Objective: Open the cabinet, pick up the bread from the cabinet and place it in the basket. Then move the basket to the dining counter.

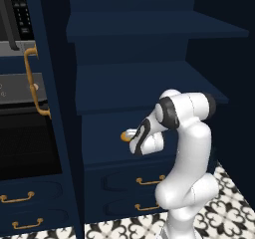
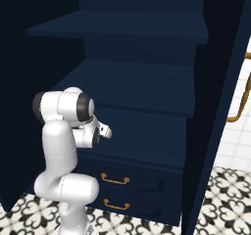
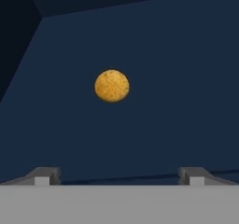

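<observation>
The cabinet (image 1: 149, 83) stands open, its upper navy shelves (image 2: 137, 82) bare. The bread (image 3: 112, 85), a small round golden lump, lies on a navy shelf straight ahead of my gripper (image 3: 119, 175), a short way beyond the fingertips (image 3: 44, 175). The gripper is open, its jaws set wide with nothing between them. From the left base view the bread (image 1: 125, 137) peeks out just left of my hand, on the low shelf above the drawers. The basket and the dining counter are out of view.
The cabinet's left door (image 1: 50, 108) with its curved brass handle (image 1: 31, 78) is swung open beside an oven (image 1: 20, 133). The right door (image 2: 220, 106) stands open too. Two drawers (image 2: 127, 185) sit below my arm. Patterned tiles (image 1: 229, 208) cover the floor.
</observation>
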{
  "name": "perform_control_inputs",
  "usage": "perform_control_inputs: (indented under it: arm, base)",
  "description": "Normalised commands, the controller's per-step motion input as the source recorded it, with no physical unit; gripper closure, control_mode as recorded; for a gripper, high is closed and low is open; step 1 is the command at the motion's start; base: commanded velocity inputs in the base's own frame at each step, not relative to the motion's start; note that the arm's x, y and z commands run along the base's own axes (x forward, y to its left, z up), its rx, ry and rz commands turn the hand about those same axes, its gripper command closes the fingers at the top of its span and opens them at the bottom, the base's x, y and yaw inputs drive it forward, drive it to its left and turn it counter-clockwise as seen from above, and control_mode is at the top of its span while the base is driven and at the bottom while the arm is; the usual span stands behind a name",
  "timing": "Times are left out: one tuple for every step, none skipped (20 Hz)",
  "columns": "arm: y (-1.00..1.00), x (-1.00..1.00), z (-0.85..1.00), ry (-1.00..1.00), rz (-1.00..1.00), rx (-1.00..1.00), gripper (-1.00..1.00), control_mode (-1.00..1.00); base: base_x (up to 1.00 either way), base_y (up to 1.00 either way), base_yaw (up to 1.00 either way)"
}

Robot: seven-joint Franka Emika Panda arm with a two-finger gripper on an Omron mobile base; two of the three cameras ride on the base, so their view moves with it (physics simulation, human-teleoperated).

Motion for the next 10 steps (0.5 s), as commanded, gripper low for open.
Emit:
perform_control_inputs:
  arm:
    - [0.01, 0.11, -0.37, 0.0, 0.0, 0.0, -1.0, -1.0]
    - [0.05, 0.15, -0.33, 0.0, 0.0, 0.0, -1.0, -1.0]
    - [0.1, 0.14, -0.21, 0.0, 0.0, 0.0, -1.0, -1.0]
    - [0.14, 0.06, -0.11, -0.02, 0.0, 0.0, -1.0, -1.0]
    - [0.15, 0.01, -0.09, -0.04, 0.0, 0.0, -1.0, -1.0]
    - [0.16, 0.12, -0.1, 0.0, 0.0, 0.0, -1.0, -1.0]
    - [0.17, 0.13, -0.09, -0.01, 0.0, 0.0, -1.0, -1.0]
    - [0.16, 0.16, -0.06, -0.02, 0.0, 0.0, -1.0, -1.0]
    - [0.19, 0.19, -0.08, -0.01, 0.0, 0.0, -1.0, -1.0]
    - [0.16, 0.21, -0.11, -0.01, 0.0, 0.0, -1.0, -1.0]
  base:
    - [0.0, 0.0, 0.0]
    - [0.0, 0.0, 0.0]
    - [0.0, 0.0, 0.0]
    - [0.0, 0.0, 0.0]
    - [0.0, 0.0, 0.0]
    - [0.0, 0.0, 0.0]
    - [0.0, 0.0, 0.0]
    - [0.0, 0.0, 0.0]
    - [0.0, 0.0, 0.0]
    - [0.0, 0.0, 0.0]
